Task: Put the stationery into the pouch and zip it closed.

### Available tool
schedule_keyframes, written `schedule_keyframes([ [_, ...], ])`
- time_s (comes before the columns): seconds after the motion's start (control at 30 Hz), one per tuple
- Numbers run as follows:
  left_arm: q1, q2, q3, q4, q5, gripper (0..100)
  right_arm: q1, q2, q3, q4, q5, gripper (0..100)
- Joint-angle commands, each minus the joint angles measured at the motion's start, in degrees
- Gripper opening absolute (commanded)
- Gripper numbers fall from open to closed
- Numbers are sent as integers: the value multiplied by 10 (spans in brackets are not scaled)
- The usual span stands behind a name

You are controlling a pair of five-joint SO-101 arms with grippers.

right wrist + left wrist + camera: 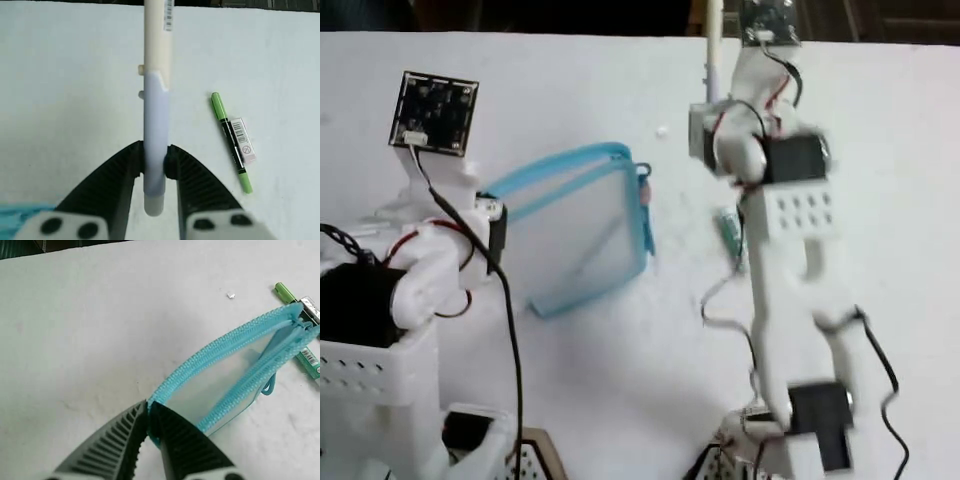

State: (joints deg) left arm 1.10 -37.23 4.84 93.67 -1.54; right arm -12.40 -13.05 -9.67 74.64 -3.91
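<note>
We list: translucent plastic pouch, ribbed turquoise zipper edge pinched in left gripper; smooth cream-and-lilac cylindrical pen clamped by right gripper.

High view looks down over the table; both close wrist views share the green marker.
</note>
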Motion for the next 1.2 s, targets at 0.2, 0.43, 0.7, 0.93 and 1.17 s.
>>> schedule_keyframes([
  [0.2, -4, 2, 27, 11, -6, 22, -8, -356, 238, 41, -5, 17],
  [0.43, -4, 2, 27, 11, -6, 22, -8, -652, 513, 3, 29, 17],
  [0.7, 0, 2, 27, 9, -6, 22, -96, -908, 750, -342, -10, 17],
  [0.93, -3, 2, 27, 11, -6, 22, -163, -734, 704, -582, -91, 17],
  [1.17, -4, 2, 27, 9, -6, 22, -249, -528, 539, -606, -112, 17],
])
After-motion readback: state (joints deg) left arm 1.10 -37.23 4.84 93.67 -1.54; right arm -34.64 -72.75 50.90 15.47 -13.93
